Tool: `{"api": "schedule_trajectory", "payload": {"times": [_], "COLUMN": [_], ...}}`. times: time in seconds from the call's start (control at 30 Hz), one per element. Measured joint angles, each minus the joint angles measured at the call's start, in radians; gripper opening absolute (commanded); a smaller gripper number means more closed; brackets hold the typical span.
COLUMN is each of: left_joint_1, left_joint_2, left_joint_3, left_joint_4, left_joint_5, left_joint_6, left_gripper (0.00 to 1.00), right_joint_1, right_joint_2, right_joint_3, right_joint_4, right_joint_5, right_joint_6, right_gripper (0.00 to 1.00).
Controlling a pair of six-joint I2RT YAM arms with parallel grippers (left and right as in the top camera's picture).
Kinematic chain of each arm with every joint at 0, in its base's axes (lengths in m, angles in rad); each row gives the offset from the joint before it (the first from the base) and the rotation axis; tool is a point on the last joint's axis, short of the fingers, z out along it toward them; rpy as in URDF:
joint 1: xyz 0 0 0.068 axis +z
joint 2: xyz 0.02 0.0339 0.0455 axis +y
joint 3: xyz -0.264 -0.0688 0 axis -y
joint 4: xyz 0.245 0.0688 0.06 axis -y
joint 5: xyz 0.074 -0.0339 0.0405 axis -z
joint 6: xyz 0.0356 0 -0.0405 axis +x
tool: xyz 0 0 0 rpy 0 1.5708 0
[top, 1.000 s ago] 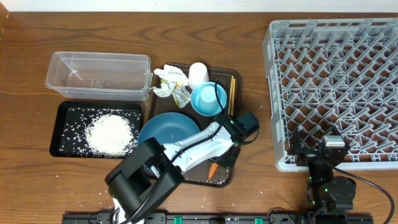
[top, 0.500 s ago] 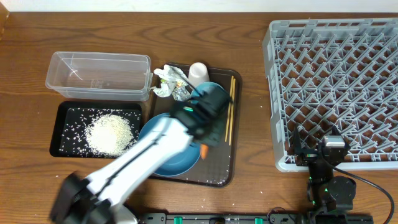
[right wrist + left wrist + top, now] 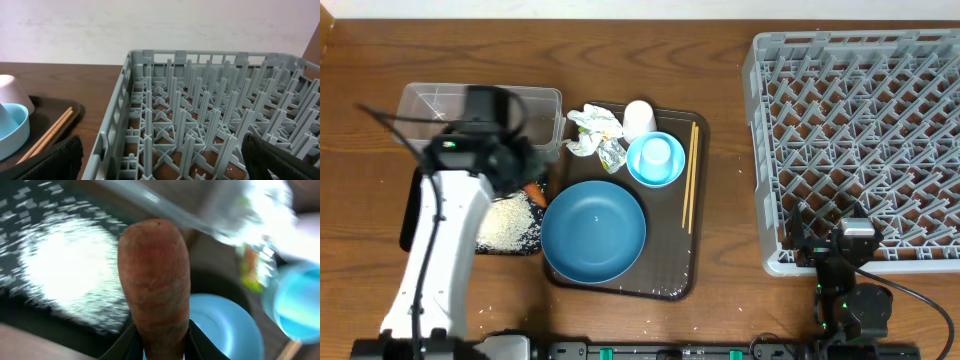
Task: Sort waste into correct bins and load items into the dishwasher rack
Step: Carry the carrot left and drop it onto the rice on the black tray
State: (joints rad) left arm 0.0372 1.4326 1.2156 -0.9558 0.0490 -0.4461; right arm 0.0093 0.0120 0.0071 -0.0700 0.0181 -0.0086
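Surface: dark brown wood-grain table (image 3: 720,40); a few stray white grains lie on it near the front edge
Room: a plain pale wall (image 3: 100,25) stands behind the far edge of the table; nothing else of the room shows
Left end effector (image 3: 157,345): clenched on the orange carrot (image 3: 155,280); the jaws pinch its lower end and its blunt tip points away from the wrist camera
Carrot position: held over the right end of the black tray (image 3: 415,215), between the rice (image 3: 505,225) heap and the blue plate (image 3: 594,230)
Right end effector (image 3: 827,240): released, jaws spread wide, grasping nothing; it sits at the front left corner of the dishwasher rack (image 3: 860,130)
Bins: the clear tub (image 3: 480,120) is just behind the black tray
Serving tray (image 3: 620,290): dark brown; carries the blue plate, the light-blue bowl (image 3: 656,160), a white cup (image 3: 638,118) and the chopsticks (image 3: 689,175), which lie along its right side
Waste left: crumpled paper wrappers (image 3: 592,128) and a yellow-green packet (image 3: 610,152) at the tray's far left corner
Rack: grey and peg-latticed; fills the right side of the table
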Motion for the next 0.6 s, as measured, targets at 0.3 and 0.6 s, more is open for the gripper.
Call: {"api": "schedule_trajectory", "payload": {"times": [0.3, 0.6], "left_joint_1": [0.225, 0.3], "left_joint_2": [0.158, 0.3], "left_joint_3": [-0.028, -0.03], "left_joint_4": [-0.003, 0.023], "left_joint_5": [0.0, 0.0], "left_joint_6": [-0.029, -0.037], "left_gripper": [0.26, 0.35], "right_joint_1": [0.0, 0.0], "right_joint_2": [0.0, 0.0], "right_joint_3": [0.0, 0.0], "right_joint_4": [0.0, 0.0], "right_joint_5": [0.0, 0.0], "right_joint_6": [0.0, 0.0], "right_gripper": [0.99, 0.99]}}
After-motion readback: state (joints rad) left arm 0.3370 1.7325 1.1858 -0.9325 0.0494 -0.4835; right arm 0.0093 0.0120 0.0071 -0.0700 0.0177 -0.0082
